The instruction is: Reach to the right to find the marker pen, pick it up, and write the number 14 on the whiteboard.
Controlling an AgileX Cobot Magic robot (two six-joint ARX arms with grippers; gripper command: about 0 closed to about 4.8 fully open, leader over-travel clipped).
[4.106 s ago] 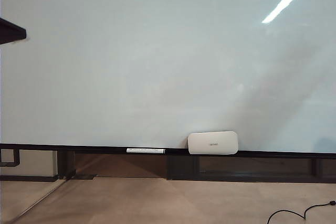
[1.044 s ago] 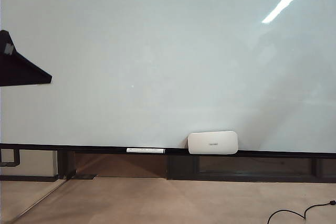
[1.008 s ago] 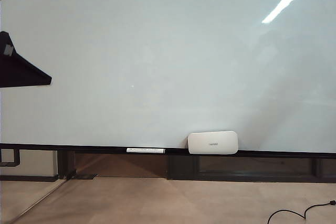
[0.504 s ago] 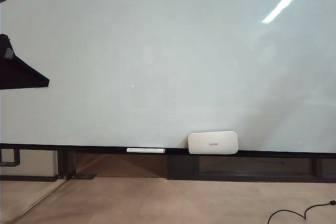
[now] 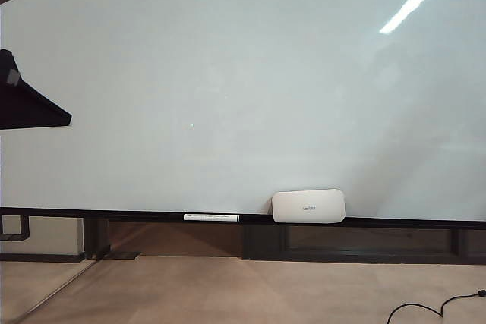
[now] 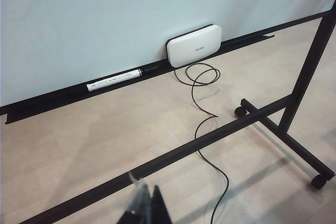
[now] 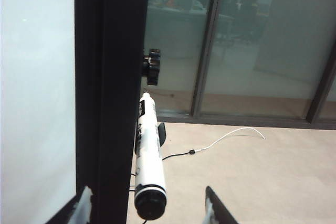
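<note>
Right wrist view has the right claw (image 7: 147, 190) half apart, holding nothing, at the black side frame of the whiteboard (image 7: 37, 77). The marker pen (image 7: 149, 166), white-bodied with a dark end facing the camera, sits just beside that frame, in line with the gap between the fingers but not gripped. Left wrist view shows the left claw (image 6: 147, 208) low in front of the whiteboard, and it is together, holding nothing. A white eraser (image 5: 308, 206) and a slim white pen (image 5: 211, 218) rest on the whiteboard's bottom rail, and a black cable (image 6: 202, 124) trails over the floor below the rail.
</note>
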